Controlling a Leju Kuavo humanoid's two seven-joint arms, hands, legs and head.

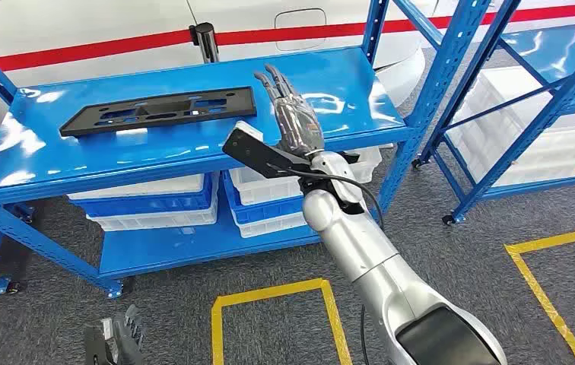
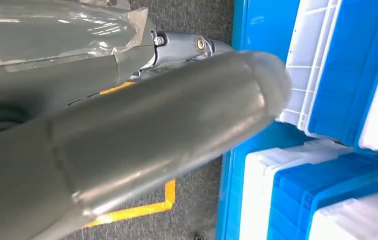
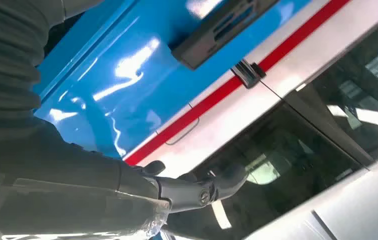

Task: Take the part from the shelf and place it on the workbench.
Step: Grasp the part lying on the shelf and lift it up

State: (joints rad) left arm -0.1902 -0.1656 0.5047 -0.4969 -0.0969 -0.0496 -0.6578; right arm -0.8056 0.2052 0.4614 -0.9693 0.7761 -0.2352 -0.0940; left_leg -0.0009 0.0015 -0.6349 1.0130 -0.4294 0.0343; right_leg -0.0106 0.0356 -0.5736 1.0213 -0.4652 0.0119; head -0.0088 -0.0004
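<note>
Part [image 1: 159, 111] lay flat on the blue shelf [image 1: 193, 148]. Right hand [image 1: 292, 114] hovered beside it, fingers straight, holding nothing. Left hand [image 1: 115, 341] hung low; couldn't tell its grip.

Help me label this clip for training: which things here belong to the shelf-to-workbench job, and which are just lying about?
Job:
black part
blue shelf it lies on
right robot hand, raised beside the part

Lying about:
white and blue bins
second rack
yellow floor tape
white vehicle

No readable text, label or number anywhere
</note>
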